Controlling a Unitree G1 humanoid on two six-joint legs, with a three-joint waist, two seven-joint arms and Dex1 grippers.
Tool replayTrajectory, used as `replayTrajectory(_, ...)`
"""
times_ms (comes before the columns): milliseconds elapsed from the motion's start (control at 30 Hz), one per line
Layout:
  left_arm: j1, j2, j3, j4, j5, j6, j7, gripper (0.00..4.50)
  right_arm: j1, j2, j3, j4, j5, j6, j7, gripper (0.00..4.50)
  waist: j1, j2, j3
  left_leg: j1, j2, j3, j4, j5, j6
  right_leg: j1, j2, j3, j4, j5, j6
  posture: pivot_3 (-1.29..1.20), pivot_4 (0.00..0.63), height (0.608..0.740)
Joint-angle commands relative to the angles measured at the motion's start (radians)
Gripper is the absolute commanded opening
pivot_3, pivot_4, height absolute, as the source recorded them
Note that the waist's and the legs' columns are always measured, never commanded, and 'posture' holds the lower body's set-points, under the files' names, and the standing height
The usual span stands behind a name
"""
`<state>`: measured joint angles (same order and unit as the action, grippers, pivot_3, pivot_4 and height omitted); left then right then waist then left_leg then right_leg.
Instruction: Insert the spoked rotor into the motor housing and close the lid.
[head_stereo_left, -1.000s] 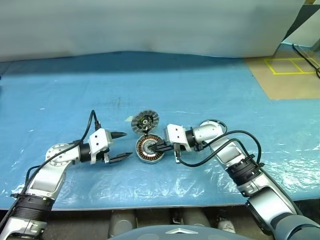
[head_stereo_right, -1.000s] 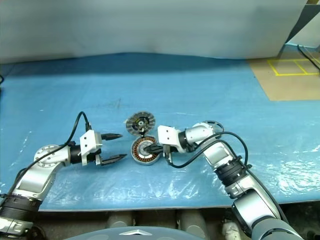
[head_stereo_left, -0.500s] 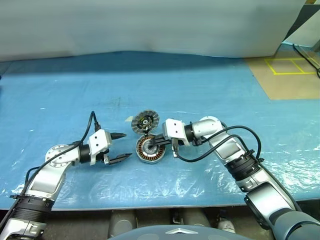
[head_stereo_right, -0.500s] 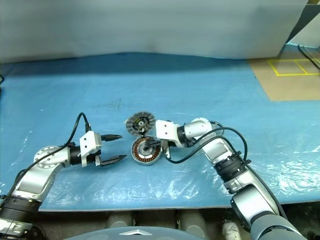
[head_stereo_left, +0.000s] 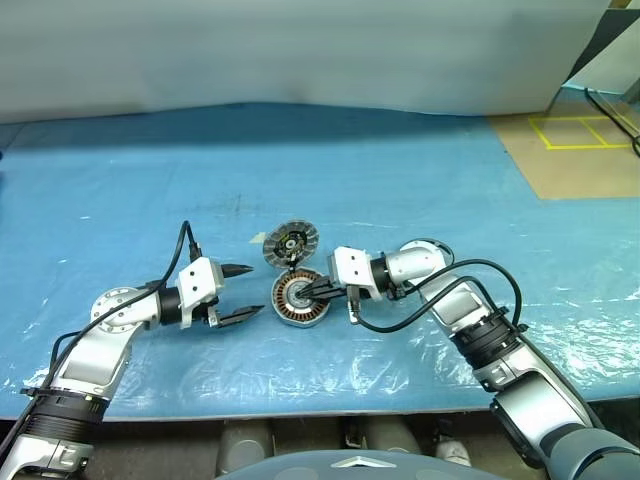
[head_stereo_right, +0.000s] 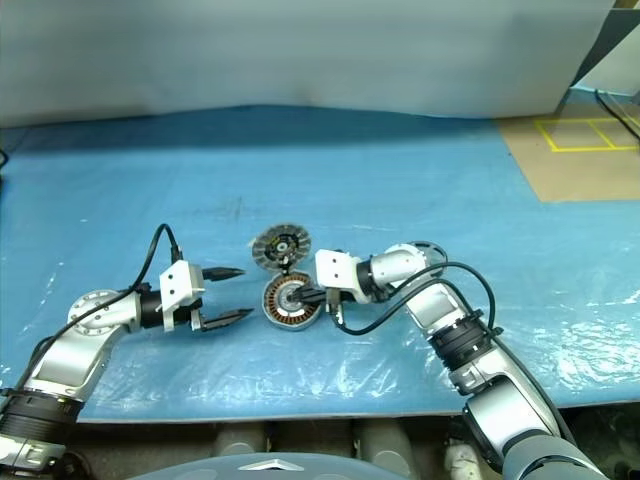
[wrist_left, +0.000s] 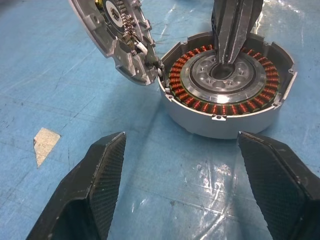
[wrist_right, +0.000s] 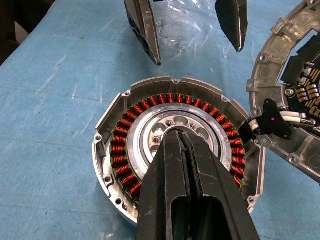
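Note:
The motor housing (head_stereo_left: 299, 298) lies on the blue sheet, a silver-rimmed puck with copper coils around a pale hub (wrist_right: 155, 131). Against its far side leans the lid (head_stereo_left: 290, 243), a grey ribbed disc joined to the housing by short wires (wrist_right: 295, 117). My right gripper (head_stereo_left: 304, 293) is shut, reaching in from the right with its tips (wrist_right: 181, 134) on the hub's centre hole. My left gripper (head_stereo_left: 256, 290) hovers open just left of the housing, and its pads (wrist_left: 107, 165) hold nothing. The spoked rotor is in the housing, within the ring of coils.
The blue plastic-covered table (head_stereo_left: 150, 180) reaches back to a white wall. A tan floor patch with yellow tape (head_stereo_left: 585, 132) lies at the far right. A small pale scrap (wrist_left: 46, 141) sits on the sheet near the lid. The table's front edge runs just below my arms.
My right forearm swung slightly toward the lid half a second ago and has come back. Its shut tips stay on the hub. The left arm has not moved.

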<state>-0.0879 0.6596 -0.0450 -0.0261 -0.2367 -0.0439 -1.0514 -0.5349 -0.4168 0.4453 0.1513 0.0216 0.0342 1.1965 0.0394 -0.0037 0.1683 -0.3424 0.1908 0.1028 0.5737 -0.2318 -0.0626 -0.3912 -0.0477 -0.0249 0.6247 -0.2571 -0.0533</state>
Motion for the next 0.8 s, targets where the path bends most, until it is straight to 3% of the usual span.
replayTrajectory(33,-0.001,0.007,0.007,-0.033,-0.005,-0.003,0.003,3.73,0.012,-0.015,-0.006,-0.048,0.015,0.017,0.015,0.04,0.001,0.000,0.000,0.000,0.000,0.000,0.000,0.000,0.000,0.000,0.000,0.000,0.000,0.000,0.000,0.00,0.150,0.740)
replayTrajectory(333,0.003,0.006,0.009,-0.022,-0.006,-0.011,-0.001,3.73,0.022,-0.024,-0.004,-0.128,0.029,0.075,0.018,0.04,0.000,0.000,0.000,0.000,0.000,0.000,0.000,0.000,0.000,0.000,0.000,0.000,0.000,0.000,0.000,0.00,0.150,0.740)
replayTrajectory(800,0.007,0.006,0.014,-0.010,-0.003,-0.022,0.002,3.73,-0.023,0.020,0.002,0.069,-0.026,-0.048,-0.016,0.04,0.000,0.000,0.000,0.001,0.000,0.000,0.002,0.000,0.000,0.001,0.000,0.000,0.001,-0.001,-0.004,0.00,0.150,0.740)
